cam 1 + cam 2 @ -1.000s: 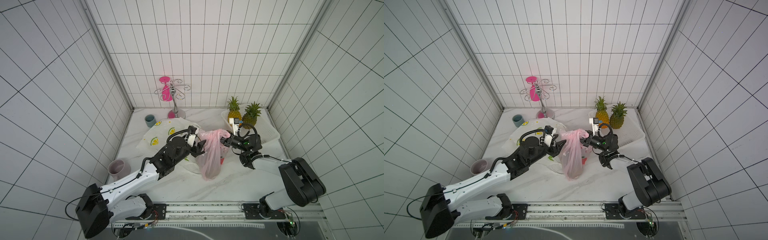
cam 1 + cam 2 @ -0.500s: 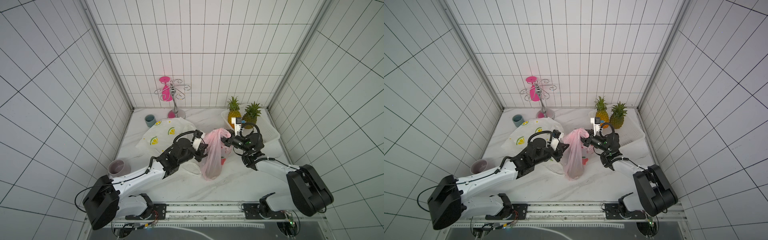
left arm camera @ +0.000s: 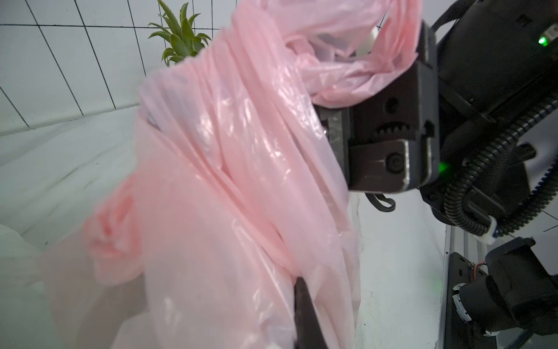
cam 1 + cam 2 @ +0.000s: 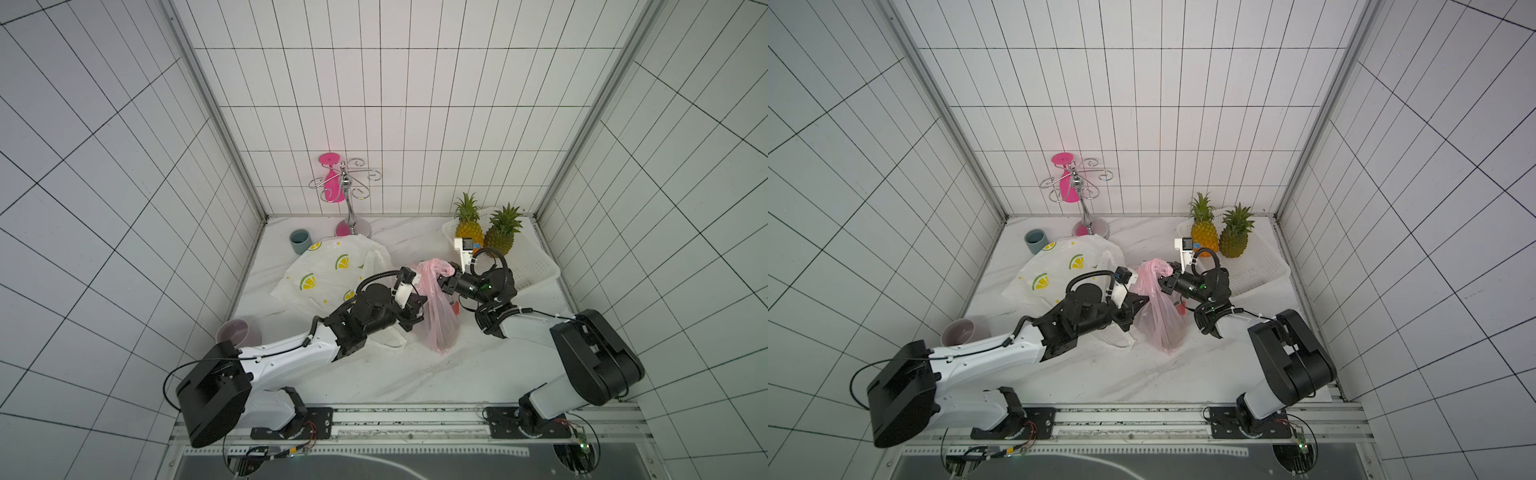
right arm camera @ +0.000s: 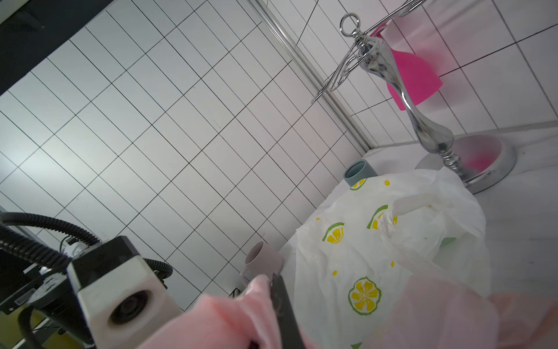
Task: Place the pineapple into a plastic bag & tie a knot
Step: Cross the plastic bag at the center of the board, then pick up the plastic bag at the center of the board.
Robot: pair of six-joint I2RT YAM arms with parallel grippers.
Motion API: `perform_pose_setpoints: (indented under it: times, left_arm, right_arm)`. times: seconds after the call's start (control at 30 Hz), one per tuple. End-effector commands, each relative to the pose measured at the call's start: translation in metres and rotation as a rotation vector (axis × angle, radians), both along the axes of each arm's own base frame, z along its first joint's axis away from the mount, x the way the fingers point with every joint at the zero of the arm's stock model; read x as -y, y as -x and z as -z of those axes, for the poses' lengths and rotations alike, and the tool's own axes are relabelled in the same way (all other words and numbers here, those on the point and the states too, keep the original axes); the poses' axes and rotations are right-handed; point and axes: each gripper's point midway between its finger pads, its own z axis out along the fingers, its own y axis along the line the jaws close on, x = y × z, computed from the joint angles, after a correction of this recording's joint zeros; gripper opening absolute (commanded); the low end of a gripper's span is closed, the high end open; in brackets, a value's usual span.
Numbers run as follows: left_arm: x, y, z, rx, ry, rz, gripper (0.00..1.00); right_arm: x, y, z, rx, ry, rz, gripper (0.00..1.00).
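The bag (image 4: 440,324) stands on the tabletop (image 4: 478,365) between the two claws. The left claw (image 4: 419,303) is pressed to its left side and the right claw (image 4: 444,279) is at its top. Left of the left claw and behind it lies a second bag (image 4: 328,270), with a cup (image 4: 300,242) farther back and a mug (image 4: 235,332) nearer, beside that arm. Behind the right claw a basket (image 4: 536,270) holds two pineapples (image 4: 469,230) side by side. A stand (image 4: 352,208) rises at the back wall, left of the basket.
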Motion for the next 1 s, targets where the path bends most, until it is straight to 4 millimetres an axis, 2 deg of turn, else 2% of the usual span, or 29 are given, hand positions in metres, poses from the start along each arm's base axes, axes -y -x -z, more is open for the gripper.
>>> perform_pose_setpoints:
  times: [0.0,0.1,0.23,0.4,0.6,0.7,0.77,0.83,0.97]
  left_arm:
    - [0.002,0.000,0.005,0.006,-0.005,0.009,0.00]
    - [0.010,0.005,0.017,-0.029,0.017,0.048,0.00]
    - [0.011,0.002,0.022,-0.038,0.064,0.028,0.00]
    - [0.004,-0.006,0.027,-0.051,0.117,-0.043,0.00]
    - [-0.006,-0.005,0.028,-0.067,0.130,-0.073,0.03]
    - [-0.012,-0.004,0.014,-0.055,0.157,-0.090,0.06]
    - [-0.016,-0.003,0.002,-0.040,0.172,-0.102,0.13]
    - [-0.021,-0.003,-0.012,-0.020,0.189,-0.118,0.19]
    - [-0.031,-0.001,-0.049,0.034,0.233,-0.131,0.24]
  right_arm:
    - [0.000,0.022,-0.081,0.191,-0.180,-0.125,0.00]
    - [-0.001,0.029,-0.091,0.176,-0.235,-0.178,0.00]
    - [-0.005,0.042,-0.098,0.142,-0.324,-0.235,0.00]
    - [-0.020,0.053,-0.103,0.113,-0.359,-0.278,0.00]
    - [-0.022,0.058,-0.120,0.141,-0.379,-0.314,0.00]
    - [-0.023,0.061,-0.134,0.161,-0.394,-0.344,0.00]
    - [-0.023,0.062,-0.142,0.177,-0.402,-0.355,0.00]
    - [-0.022,0.063,-0.151,0.193,-0.413,-0.364,0.00]
    - [-0.020,0.067,-0.169,0.226,-0.439,-0.379,0.00]
